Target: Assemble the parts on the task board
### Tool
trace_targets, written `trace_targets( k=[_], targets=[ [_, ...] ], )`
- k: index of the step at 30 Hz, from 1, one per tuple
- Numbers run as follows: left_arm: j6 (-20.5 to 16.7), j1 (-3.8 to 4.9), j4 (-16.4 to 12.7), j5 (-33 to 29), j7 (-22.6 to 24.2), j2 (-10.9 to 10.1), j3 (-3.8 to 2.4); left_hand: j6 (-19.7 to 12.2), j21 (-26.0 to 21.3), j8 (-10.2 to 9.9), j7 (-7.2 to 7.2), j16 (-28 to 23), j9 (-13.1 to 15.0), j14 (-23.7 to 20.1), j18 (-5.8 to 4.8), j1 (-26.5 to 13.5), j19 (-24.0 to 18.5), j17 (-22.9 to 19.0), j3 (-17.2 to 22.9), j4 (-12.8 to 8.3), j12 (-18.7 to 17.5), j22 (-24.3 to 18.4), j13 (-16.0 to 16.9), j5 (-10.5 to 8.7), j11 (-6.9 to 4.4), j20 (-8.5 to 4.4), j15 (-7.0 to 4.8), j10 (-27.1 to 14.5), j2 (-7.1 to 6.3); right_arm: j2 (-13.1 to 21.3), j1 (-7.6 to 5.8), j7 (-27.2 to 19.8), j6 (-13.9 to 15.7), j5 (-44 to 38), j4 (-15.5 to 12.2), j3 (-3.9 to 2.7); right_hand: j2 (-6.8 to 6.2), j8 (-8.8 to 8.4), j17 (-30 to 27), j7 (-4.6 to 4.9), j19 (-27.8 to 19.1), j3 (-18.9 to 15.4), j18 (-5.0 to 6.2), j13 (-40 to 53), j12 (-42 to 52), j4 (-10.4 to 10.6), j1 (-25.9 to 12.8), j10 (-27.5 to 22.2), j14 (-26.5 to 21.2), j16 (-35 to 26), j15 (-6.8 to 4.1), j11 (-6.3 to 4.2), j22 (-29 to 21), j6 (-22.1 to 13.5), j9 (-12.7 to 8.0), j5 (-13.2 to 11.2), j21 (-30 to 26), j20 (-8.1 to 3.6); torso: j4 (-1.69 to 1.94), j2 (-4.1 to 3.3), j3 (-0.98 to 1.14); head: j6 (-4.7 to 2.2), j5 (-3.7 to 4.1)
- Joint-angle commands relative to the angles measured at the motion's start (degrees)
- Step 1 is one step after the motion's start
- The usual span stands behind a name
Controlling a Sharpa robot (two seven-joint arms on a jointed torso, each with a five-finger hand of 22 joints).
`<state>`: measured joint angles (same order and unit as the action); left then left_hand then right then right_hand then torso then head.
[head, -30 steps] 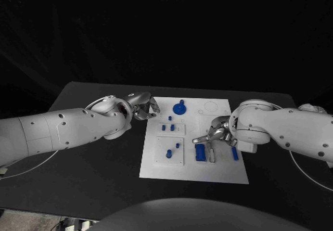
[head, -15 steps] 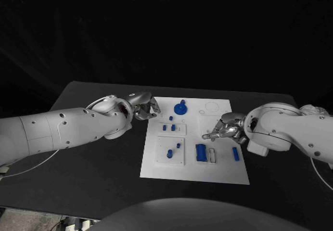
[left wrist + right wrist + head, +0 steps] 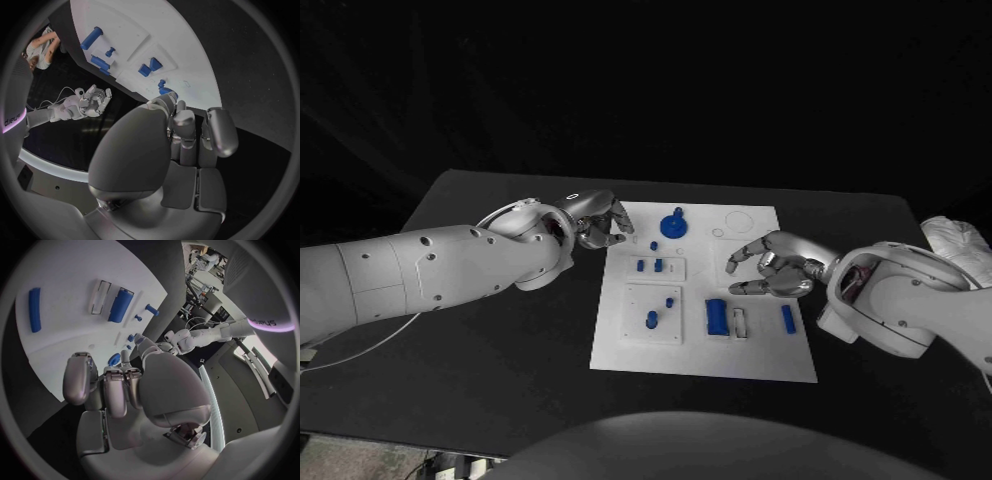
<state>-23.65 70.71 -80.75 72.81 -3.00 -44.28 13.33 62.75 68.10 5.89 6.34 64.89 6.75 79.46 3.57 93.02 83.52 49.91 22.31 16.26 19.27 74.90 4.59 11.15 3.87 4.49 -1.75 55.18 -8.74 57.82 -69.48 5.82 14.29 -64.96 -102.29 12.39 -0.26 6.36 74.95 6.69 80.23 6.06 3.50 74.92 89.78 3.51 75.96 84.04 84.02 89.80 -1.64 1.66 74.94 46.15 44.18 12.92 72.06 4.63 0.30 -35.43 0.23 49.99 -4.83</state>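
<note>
- The left silver hand [image 3: 599, 222] hung at the left edge of the flat white rectangular task board [image 3: 704, 360], fingers curled in and holding nothing; the left wrist view showed those fingers [image 3: 220, 131] closed above the board's corner.
- On the board lay small blue plastic parts: a round blue knob piece [image 3: 675, 225], a thick blue block [image 3: 717, 317] and a slim blue bar [image 3: 789, 319].
- The right silver hand [image 3: 772, 268] hovered over the board's right side, fingers curled in, empty; the right wrist view showed the block [image 3: 120, 305] beside a recessed white slot [image 3: 99, 296].
</note>
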Motion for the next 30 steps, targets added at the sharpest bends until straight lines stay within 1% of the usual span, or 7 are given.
trace_targets(
  k=[1,4,11,20,22,26,30],
  targets=[
    [-1.5,0.02,-0.3,-0.3,1.4,-0.1,-0.03,0.3,0.1,0.3,0.14,0.1,0.1,-0.3,0.56,0.0,-0.4,0.1,0.4,0.1,0.0,9.6,-0.1,0.29,0.14,-0.07,0.14,0.4,0.10,0.0,1.45,-6.6,7.1,-9.8,-0.1,0.07,-0.27,2.64,15.1,-0.43,-0.2,-0.8,0.49,15.1,0.2,0.1,0.4,6.0,6.0,0.2,0.06,-0.29,9.8,2.0,1.0,-2.5,0.4,0.17,0.03,-0.04,-0.02,0.01,0.06],
    [-1.6,0.02,-0.4,-0.4,1.4,-0.2,-0.03,0.3,0.1,0.3,0.14,0.1,0.1,-0.3,0.57,0.0,-0.4,0.1,0.4,0.0,0.1,9.6,-0.1,0.30,0.13,-0.07,0.13,0.5,0.10,-0.2,3.27,-6.8,7.9,-11.9,0.5,0.08,-0.01,9.47,15.1,-0.90,-0.3,-2.0,0.55,15.1,0.2,0.0,1.4,6.0,6.0,0.2,-0.15,-0.80,9.8,2.3,5.8,-3.8,0.7,-0.36,0.08,-0.07,-0.02,0.01,0.05],
    [-1.8,0.02,-0.7,-0.4,1.5,-0.6,-0.03,0.3,0.2,0.4,0.13,0.1,0.1,-0.3,0.57,0.0,-0.4,0.2,0.4,0.0,0.1,9.6,-0.1,0.30,0.11,-0.07,0.11,0.5,0.11,0.5,5.82,-5.7,10.5,-15.6,2.0,0.08,1.45,13.94,15.1,-2.30,0.7,-2.4,0.19,15.1,0.2,1.8,0.6,6.0,6.0,0.2,-0.65,-1.27,10.3,3.5,7.2,-0.8,2.4,-0.46,0.07,-0.06,-0.05,0.01,-0.27],
    [-1.9,0.02,-0.9,-0.4,1.4,-1.3,-0.03,0.4,0.1,0.4,0.13,0.2,0.1,-0.3,0.58,0.0,-0.4,0.2,0.5,0.0,0.2,9.6,0.0,0.30,0.07,-0.08,0.08,0.8,0.11,3.7,5.70,-0.8,15.3,-20.1,0.6,0.07,1.76,15.41,15.1,-3.71,2.5,-4.4,-0.34,15.1,0.2,7.5,-5.2,6.0,6.0,0.2,-1.85,-2.41,11.0,7.0,5.5,0.3,5.0,-1.45,0.04,0.04,-0.05,0.01,-0.11],
    [-1.9,0.02,-0.9,-0.4,1.4,-1.4,-0.03,0.4,0.1,0.4,0.13,0.2,0.1,-0.3,0.58,0.0,-0.4,0.2,0.5,0.0,0.2,9.6,0.0,0.30,0.07,-0.08,0.08,0.8,0.11,4.6,4.93,1.0,15.0,-20.8,-0.2,0.07,1.64,14.97,15.1,-3.96,2.8,-3.5,-0.38,15.1,0.2,7.2,-3.9,6.0,6.0,0.2,-2.23,-2.93,11.1,7.3,4.7,6.2,5.5,-2.04,0.09,0.03,-0.04,0.01,0.11],
    [-1.8,0.02,-0.9,-0.4,1.3,-1.3,-0.03,0.4,0.1,0.4,0.13,0.2,0.1,-0.3,0.58,0.0,-0.4,0.2,0.5,0.0,0.2,9.6,0.0,0.30,0.07,-0.08,0.08,0.8,0.11,6.5,2.62,7.1,10.3,-23.5,-2.1,0.07,0.64,14.43,15.1,-4.75,3.4,-2.3,-0.66,15.1,0.2,8.9,-4.8,6.0,6.0,0.2,-2.88,-3.36,11.4,9.4,3.6,17.3,6.5,-2.55,0.10,0.02,-0.09,0.01,0.56],
    [-1.8,0.02,-0.8,-0.4,1.4,-1.2,-0.03,0.5,0.2,0.5,0.13,0.1,0.2,-0.3,0.58,0.0,-0.4,0.1,0.5,0.0,0.3,9.6,0.0,0.30,0.06,-0.08,0.08,0.9,0.12,7.6,0.18,15.7,1.9,-27.5,-3.7,0.07,0.31,14.47,15.1,-5.16,4.1,-4.0,-0.89,15.1,0.2,12.9,-12.1,6.0,6.0,0.2,-3.40,-3.65,11.7,13.5,3.1,12.5,7.5,-2.98,0.08,-0.02,-0.10,0.01,0.76]
  ],
)
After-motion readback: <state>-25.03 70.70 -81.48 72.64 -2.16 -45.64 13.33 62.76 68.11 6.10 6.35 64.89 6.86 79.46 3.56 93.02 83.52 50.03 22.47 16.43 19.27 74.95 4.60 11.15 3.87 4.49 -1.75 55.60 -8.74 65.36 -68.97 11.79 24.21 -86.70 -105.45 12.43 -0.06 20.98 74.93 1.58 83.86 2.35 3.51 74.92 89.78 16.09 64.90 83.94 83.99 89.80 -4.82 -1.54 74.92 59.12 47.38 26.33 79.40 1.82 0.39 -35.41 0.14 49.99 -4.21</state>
